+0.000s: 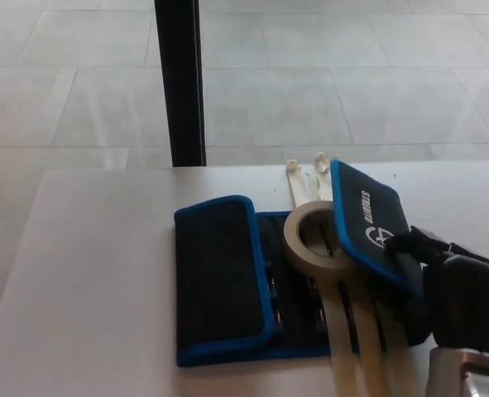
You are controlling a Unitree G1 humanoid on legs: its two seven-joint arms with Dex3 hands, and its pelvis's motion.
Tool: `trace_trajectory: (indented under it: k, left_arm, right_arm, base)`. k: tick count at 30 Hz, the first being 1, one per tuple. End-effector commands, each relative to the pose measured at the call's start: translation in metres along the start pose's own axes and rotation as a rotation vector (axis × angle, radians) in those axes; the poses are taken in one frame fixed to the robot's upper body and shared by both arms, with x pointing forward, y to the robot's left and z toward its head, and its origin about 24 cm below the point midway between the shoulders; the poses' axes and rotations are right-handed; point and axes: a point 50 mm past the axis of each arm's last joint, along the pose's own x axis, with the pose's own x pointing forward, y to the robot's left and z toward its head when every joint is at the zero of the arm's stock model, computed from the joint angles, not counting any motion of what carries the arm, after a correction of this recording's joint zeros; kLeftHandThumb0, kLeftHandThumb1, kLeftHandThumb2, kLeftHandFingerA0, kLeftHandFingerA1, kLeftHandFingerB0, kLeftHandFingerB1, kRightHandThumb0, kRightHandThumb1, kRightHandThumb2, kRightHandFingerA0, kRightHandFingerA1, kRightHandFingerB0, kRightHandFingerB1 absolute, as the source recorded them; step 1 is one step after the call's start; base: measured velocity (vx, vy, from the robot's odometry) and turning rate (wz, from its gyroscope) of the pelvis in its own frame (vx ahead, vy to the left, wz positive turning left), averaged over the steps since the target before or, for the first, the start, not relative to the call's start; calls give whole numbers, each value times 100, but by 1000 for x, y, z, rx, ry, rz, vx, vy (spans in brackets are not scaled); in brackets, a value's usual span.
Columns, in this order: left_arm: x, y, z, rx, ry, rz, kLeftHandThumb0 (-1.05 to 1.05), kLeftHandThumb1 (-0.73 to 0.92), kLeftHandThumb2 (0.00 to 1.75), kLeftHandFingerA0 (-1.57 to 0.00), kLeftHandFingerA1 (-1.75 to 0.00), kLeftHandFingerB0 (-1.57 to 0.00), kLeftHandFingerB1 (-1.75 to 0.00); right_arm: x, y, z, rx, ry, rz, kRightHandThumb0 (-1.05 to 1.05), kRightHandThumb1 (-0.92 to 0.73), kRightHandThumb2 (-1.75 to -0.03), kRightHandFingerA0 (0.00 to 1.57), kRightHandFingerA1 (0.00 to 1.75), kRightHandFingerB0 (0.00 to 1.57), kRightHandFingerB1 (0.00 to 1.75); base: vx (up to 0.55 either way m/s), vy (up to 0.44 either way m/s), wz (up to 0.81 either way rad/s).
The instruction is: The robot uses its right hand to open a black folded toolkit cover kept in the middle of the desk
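A black toolkit cover with blue trim (227, 281) lies in the middle of the pale desk (87, 273). Its left flap (218, 277) lies folded flat over the middle. The right flap (370, 225), with a white logo, stands tilted up off the kit. My right hand (443, 289) is shut on that flap's outer edge at the right. Under the raised flap show a roll of beige tape (314, 238) and pale strips. My left hand is out of sight.
A black vertical post (178, 83) rises behind the desk's far edge, with grey floor tiles (352, 74) beyond. Bare desk surface lies to the left of the kit and at the far right.
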Motion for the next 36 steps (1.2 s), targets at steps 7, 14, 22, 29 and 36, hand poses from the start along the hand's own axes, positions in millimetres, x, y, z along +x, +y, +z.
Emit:
trace_trajectory:
  k: [7,14,22,29,36]
  left_arm:
    - [3,15,8,-8,-33,24,-105,31,125,-75,-138,-78,-139]
    - [3,16,9,-15,-43,24,-105,31,123,-76,-134,-78,-136]
    - [3,17,12,-22,-46,29,-105,36,113,-75,-129,-72,-136]
    - [4,18,12,-34,-47,26,-105,30,122,-75,-132,-75,-136]
    - [4,20,13,-22,-55,34,-105,31,123,-71,-136,-79,-136]
  right_arm:
    - [40,-98,-80,1330,1002,-1083,-33,-51,-94,128,139,78,81]
    - [46,-133,-101,1310,1044,-1333,-32,-62,-64,83,125,77,84]
    - [36,-173,-160,1233,1217,-1441,-39,-71,-66,47,141,62,120]
    - [3,-192,-196,1052,1324,-1424,-42,-81,-70,22,139,26,137]
    - [-11,-228,-215,901,1322,-1367,-32,-78,-93,13,118,26,118]
  base:
    - [0,0,0]
    - [0,0,0]
    - [0,0,0]
    - [0,0,0]
    - [0,0,0]
